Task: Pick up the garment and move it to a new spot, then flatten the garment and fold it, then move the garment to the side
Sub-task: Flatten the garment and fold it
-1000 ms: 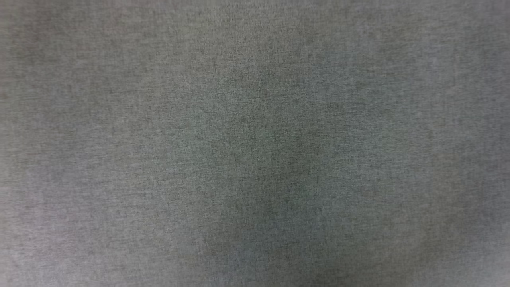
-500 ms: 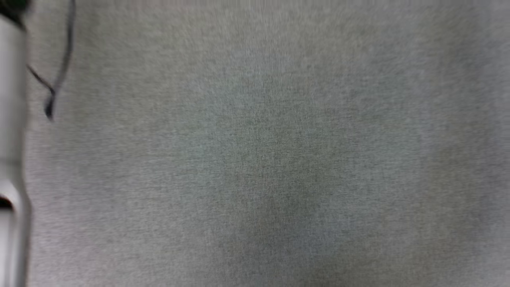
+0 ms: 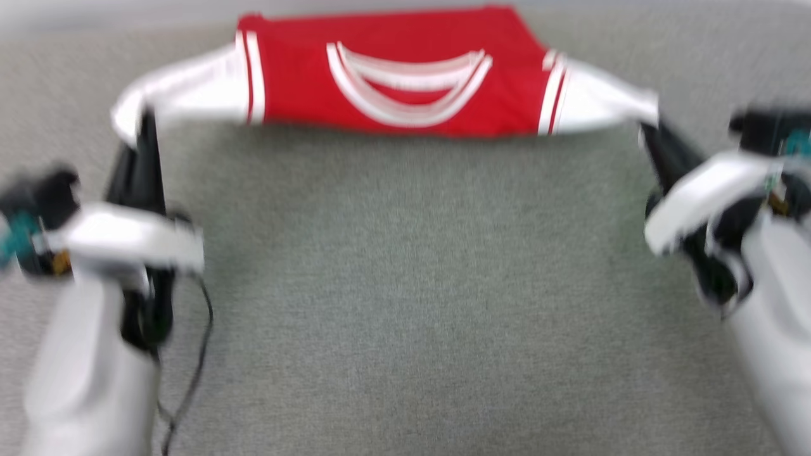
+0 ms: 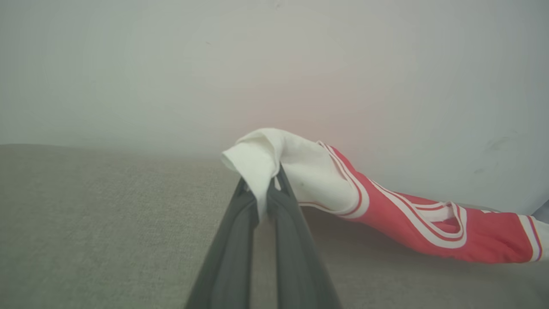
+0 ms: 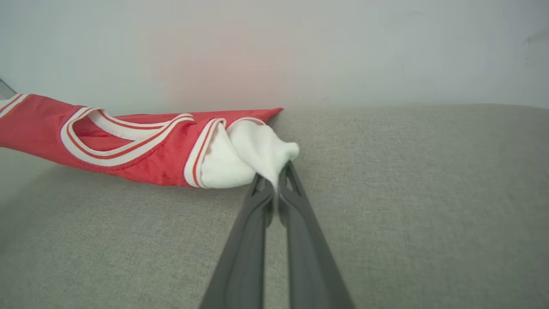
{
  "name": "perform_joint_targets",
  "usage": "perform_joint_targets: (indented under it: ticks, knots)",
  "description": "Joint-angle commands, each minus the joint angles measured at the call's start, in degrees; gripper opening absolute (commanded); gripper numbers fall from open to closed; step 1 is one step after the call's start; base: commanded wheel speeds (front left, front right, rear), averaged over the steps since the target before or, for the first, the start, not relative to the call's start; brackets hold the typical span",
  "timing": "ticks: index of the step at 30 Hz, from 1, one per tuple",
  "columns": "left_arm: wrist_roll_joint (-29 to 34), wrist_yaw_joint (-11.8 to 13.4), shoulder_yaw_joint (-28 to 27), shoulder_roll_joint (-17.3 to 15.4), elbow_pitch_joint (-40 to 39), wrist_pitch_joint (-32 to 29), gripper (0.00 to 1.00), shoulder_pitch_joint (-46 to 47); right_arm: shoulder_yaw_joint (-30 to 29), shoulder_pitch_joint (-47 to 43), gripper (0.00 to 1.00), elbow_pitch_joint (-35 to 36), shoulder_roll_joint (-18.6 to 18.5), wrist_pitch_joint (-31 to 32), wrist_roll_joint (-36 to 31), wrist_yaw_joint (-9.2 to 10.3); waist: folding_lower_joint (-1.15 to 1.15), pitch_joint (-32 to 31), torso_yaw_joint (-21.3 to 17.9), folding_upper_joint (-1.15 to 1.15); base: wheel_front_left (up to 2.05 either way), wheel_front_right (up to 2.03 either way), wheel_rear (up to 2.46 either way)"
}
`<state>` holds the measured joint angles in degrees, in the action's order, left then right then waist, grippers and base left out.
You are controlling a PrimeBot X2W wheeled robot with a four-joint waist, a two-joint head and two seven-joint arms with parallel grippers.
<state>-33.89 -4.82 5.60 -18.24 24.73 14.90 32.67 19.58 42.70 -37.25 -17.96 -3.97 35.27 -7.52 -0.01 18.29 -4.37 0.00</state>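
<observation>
Garment (image 3: 393, 82) is stretched out sideways between my two arms, at the far side of the grey cloth surface (image 3: 405, 304), close to the pale wall (image 4: 171, 64). It is red, with white sleeves and red-and-white stripes at the neck and the shoulders. The neck hole faces up toward my head camera.

My left end effector (image 3: 143, 126) is clamped tight on the tip of the left white sleeve (image 3: 184, 95). In the left wrist view I see the white cloth pinched between the two dark fingers (image 4: 231, 240) and bunched up over their tips. My right end effector (image 3: 647, 130) is clamped tight on the tip of the right white sleeve (image 3: 602, 101), and the right wrist view shows that cloth pinched the same way.

A dark shadow lies under the red part, but I cannot tell if it touches the grey cloth. A thin black cable (image 3: 204, 329) hangs by my left arm. My head view is blurry.
</observation>
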Motion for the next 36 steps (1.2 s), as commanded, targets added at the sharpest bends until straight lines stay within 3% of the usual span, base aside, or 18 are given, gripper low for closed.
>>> perform_joint_targets:
  ticks: [1, 10, 16, 24, 25, 27, 31, 36]
  knots:
    - [0.2, -0.2, -0.5, 0.5, -0.9, 0.4, 0.00, -3.1, -0.7, -2.7, 0.00, 0.9, -0.2, 0.1, 0.2, 0.06, 0.01, -4.4, 0.3, 0.00, 0.00, 0.00, 0.00]
    - [0.0, 1.4, -1.7, 2.9, -7.3, 0.1, 0.00, -24.4, -7.6, -26.0, 0.00, 11.1, -0.4, 5.1, -1.6, 0.06, 0.01, -11.3, 0.6, 0.00, 0.00, 0.00, 0.00]
    - [-0.6, 3.6, -1.4, 3.5, -11.2, -1.7, 0.00, -34.7, -15.1, -40.9, 0.00, 21.0, 3.1, 11.6, -4.9, 0.07, 0.01, -14.1, 0.9, 0.00, 0.00, 0.00, 0.00]
    - [-0.2, 6.0, -1.2, 3.0, -13.7, -3.7, 0.00, -41.8, -22.1, -56.7, 0.00, 31.8, 9.3, 26.8, -9.7, 0.06, 0.01, -15.6, 2.1, 0.00, 0.00, 0.00, 0.00]
    - [-0.2, 6.3, -1.2, 3.2, -14.0, -3.6, 0.00, -42.0, -22.6, -57.5, 0.11, 33.0, 10.0, 28.5, -10.2, 0.07, 0.01, -15.6, 2.2, 0.00, 0.00, 0.00, 0.00]
    - [0.4, 6.6, -0.8, 3.3, -14.6, -3.4, 0.00, -42.6, -23.8, -58.5, 1.00, 35.2, 10.9, 31.0, -11.0, 0.06, 0.01, -15.7, 2.6, 0.00, 0.00, 0.00, 0.00]
    - [1.0, 6.6, 0.4, 4.1, -17.0, -2.8, 0.00, -41.5, -25.8, -55.6, 1.00, 39.3, 12.0, 30.5, -12.1, 0.05, 0.01, -15.4, 3.9, 0.00, 0.00, 0.00, 0.00]
    - [2.5, 6.9, 1.7, 4.9, -20.7, -2.1, 0.00, -39.6, -30.2, -45.8, 1.00, 39.0, 12.1, 23.8, -13.2, 0.04, 0.01, -13.7, 6.2, 0.00, 0.00, 0.00, 0.00]
